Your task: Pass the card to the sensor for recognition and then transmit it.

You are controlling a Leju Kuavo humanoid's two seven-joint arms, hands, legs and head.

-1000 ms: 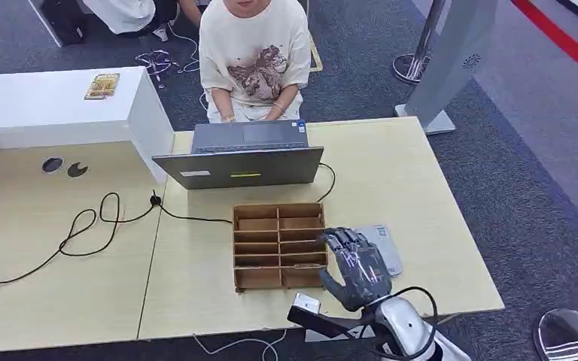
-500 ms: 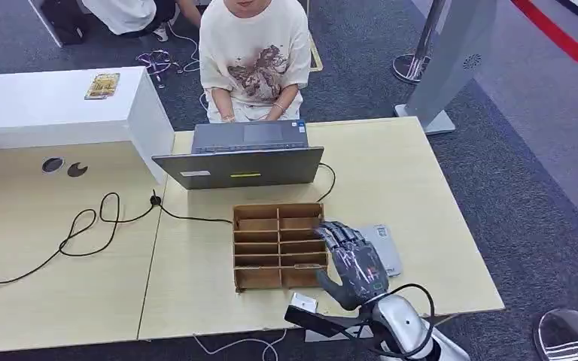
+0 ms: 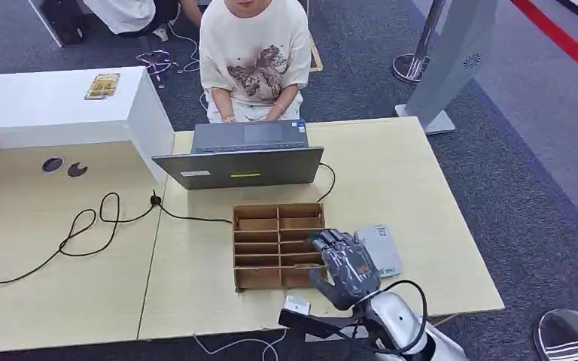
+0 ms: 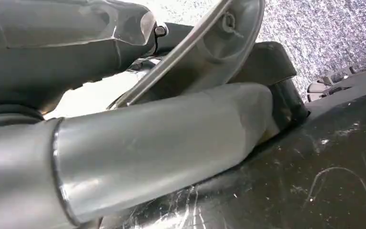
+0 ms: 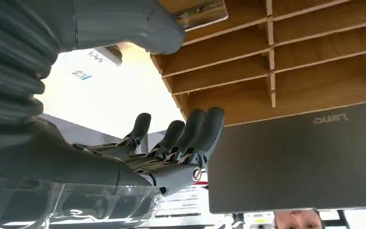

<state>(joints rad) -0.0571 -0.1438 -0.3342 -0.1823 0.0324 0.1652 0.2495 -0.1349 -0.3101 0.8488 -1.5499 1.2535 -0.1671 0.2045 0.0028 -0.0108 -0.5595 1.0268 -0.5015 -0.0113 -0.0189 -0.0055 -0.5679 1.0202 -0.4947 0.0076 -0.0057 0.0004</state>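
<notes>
A light wooden desk [image 3: 421, 188] is seen bearing an open laptop [image 3: 239, 165] at its far edge, a compartmented wooden tray [image 3: 278, 245] near the front edge, and a grey sensor pad [image 3: 382, 248] beside the tray.

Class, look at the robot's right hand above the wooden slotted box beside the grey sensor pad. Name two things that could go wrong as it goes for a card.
1. The right hand hangs over the right edge of the wooden box with fingers spread; they may catch a thin divider and shift the box.
2. The box stands close in front of the laptop; a shove could push it into the lid or the black cable.
3. A card in the nearest slot lies flat, so it may slip from the fingers.
</notes>
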